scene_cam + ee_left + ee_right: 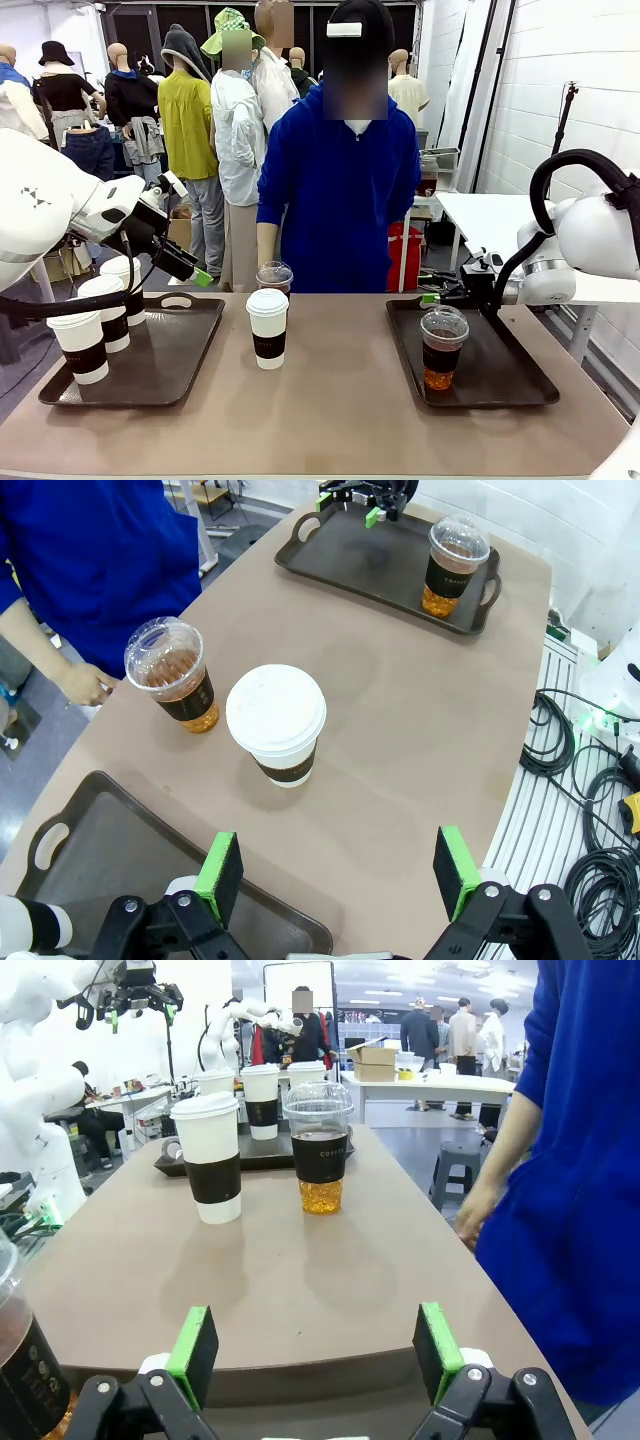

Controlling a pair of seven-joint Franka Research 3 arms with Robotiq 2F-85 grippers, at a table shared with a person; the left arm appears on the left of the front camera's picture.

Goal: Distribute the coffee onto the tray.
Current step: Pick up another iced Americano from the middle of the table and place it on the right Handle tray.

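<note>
Gaping wide and empty, the left gripper [340, 868] hangs over the left tray's [170, 352] edge, and the right gripper [315, 1345] is likewise wide and empty at the right tray's [500, 372] far corner. Every cup stands upright: three paper cups [103, 310] on the left tray, one clear cup [443, 345] on the right. A lone paper cup [267, 328] and a second clear cup [274, 276] stand between on the table [330, 420].

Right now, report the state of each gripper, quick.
Left gripper: open, holding nothing.
Right gripper: open, holding nothing.
</note>
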